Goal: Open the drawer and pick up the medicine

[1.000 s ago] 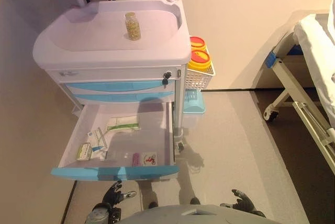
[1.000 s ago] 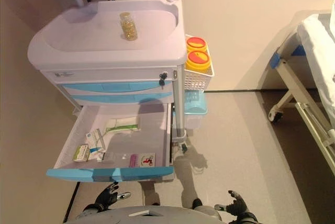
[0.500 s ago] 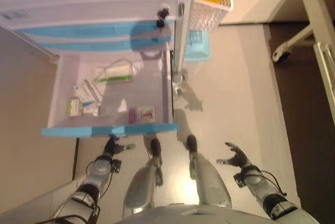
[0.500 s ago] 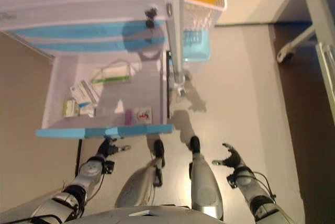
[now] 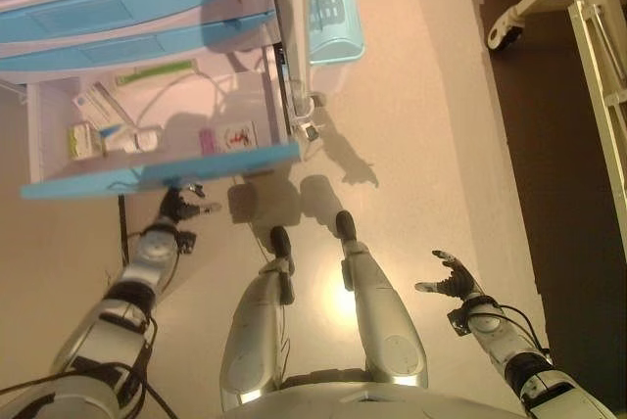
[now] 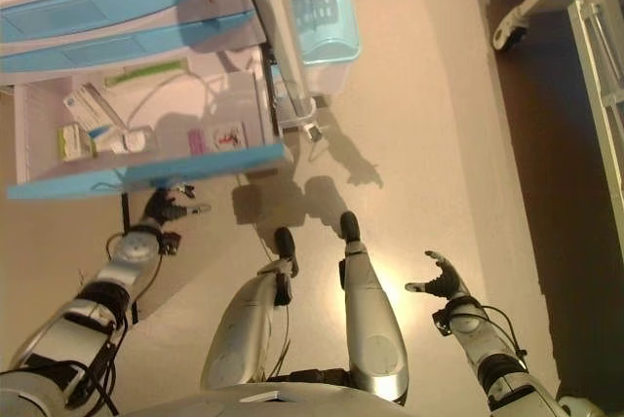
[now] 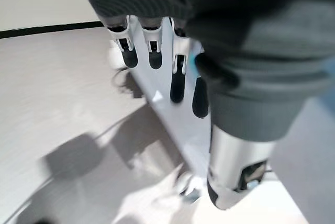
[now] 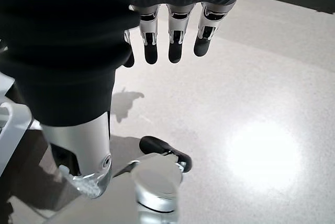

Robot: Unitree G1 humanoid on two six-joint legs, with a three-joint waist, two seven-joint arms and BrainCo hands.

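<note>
**Drawer open, both hands empty and low**

Risk, biggest first: the drawer [image 5: 157, 169] hangs far out of the cart [image 5: 118, 18], so a reach that bears down on its blue front lip could tip or roll the cart. The left hand [image 5: 179, 207] sits just below that lip, fingers relaxed, holding nothing; a blind lift could catch the lip from beneath. The right hand [image 5: 449, 279] is spread open and empty, well apart over the floor.

Materials: cart is smooth moulded plastic, pale lilac with light-blue fronts; the drawer is a shallow flat-bottomed tray. Inside lie the medicine boxes [image 5: 93, 130], thin light card, edges hard to pinch flat; beside them a small pink-labelled packet [image 5: 227, 136] and a long green-striped pouch [image 5: 152, 72].
</note>
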